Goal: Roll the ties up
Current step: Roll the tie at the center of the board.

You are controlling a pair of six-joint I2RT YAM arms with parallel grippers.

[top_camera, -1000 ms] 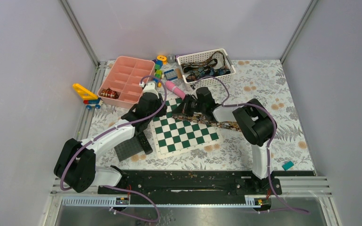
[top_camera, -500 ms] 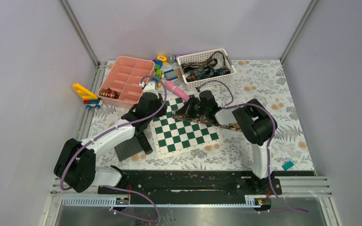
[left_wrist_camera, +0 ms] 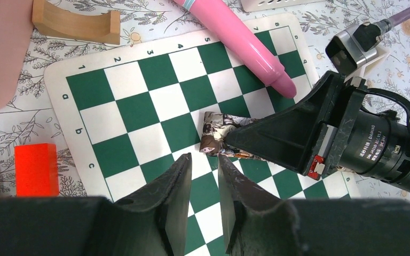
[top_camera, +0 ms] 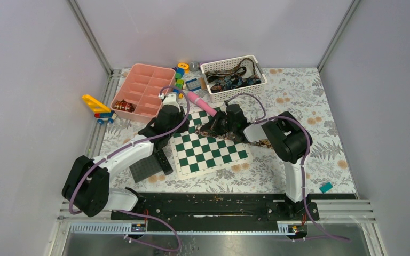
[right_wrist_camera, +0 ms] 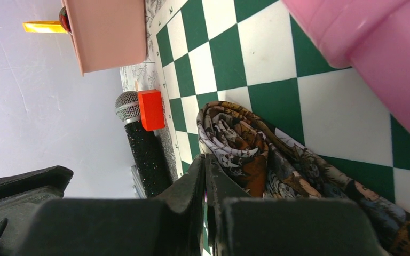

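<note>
Black right tool (left_wrist_camera: 227,137) stretched low, closed, maybe touching tie (left_wrist_camera: 212,132) | left tool (left_wrist_camera: 203,163) hovering

The top view looks down from above and behind the arms, far enough back to take in the whole table (top_camera: 299,96), with the arm bases along its lower edge. The left wrist camera hangs close over the chessboard (left_wrist_camera: 139,106), facing steeply down past the left gripper (left_wrist_camera: 203,159) toward the right gripper (left_wrist_camera: 228,140). The right wrist camera lies almost at board level (its picture is turned sideways), very near the tie (right_wrist_camera: 240,144). All three views share the chessboard, the tie's rolled end and the pink tube (left_wrist_camera: 235,42).
</note>
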